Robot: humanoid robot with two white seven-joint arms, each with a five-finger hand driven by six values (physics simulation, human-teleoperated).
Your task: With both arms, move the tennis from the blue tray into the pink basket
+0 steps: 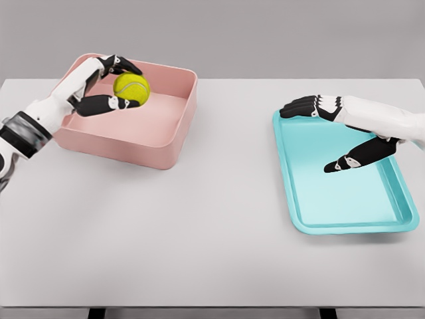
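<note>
ball: yellow-green tennis ball, at about 10 o'clock in my head view, over the inside of the pink basket, near its middle.
left robot hand: wrapped around the ball, fingers over the top, thumb under it at 6 o'clock. I can't tell whether the ball touches the basket floor or hangs just above it.
right robot hand: open and holding nothing, fingers spread, above the far part of the blue tray at about 3 o'clock.
tray: I see nothing lying in it.
basket: sits on the worktop at 10 o'clock, well apart from the tray.
key relation: ball lies inside the left grip, straight above basket interior, walls on all sides. A ball has no long axis, so orientation doesn't matter. Left is the only hand near; right is far off across the worktop.
my read: task nearly done. Next move is just opening the left fingers.
risk: ball may bounce or roll, but the walls should contain it.
</note>
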